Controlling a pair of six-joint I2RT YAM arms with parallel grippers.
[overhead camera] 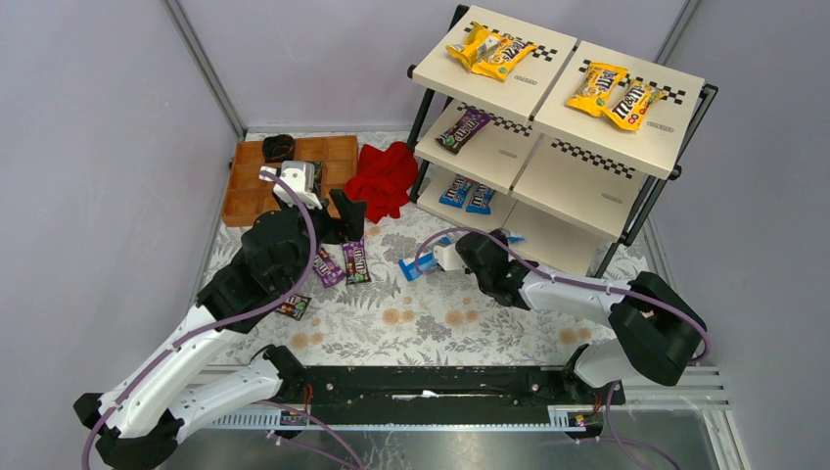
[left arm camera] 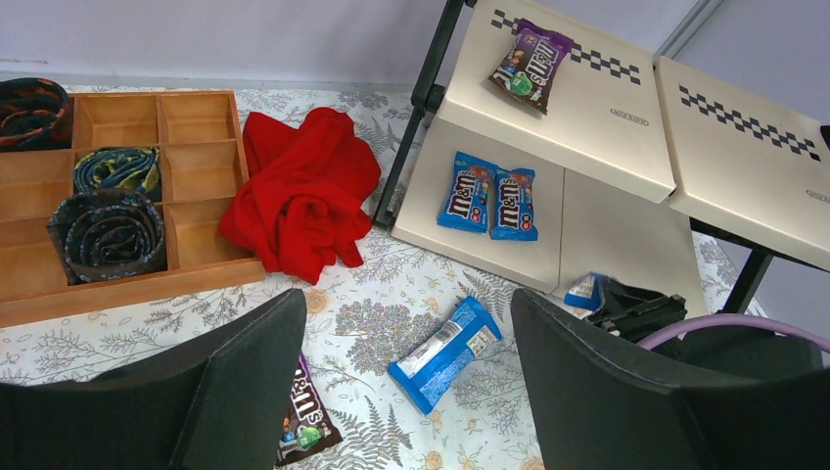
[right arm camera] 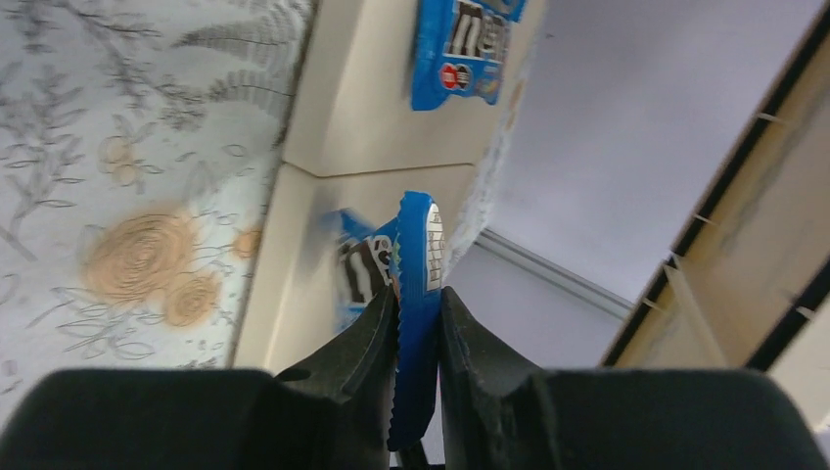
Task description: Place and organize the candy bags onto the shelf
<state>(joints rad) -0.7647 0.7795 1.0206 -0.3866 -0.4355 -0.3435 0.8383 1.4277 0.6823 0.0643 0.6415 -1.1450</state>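
Centre of the right wrist view: the right fingers [right arm camera: 367, 338] pinch a blue candy bag [right arm camera: 421, 245] by its edge, near the shelf [right arm camera: 343, 117]. Light, floppy and slick, it likely holds best at the seam. The left fingers [left arm camera: 245, 377] gape open.
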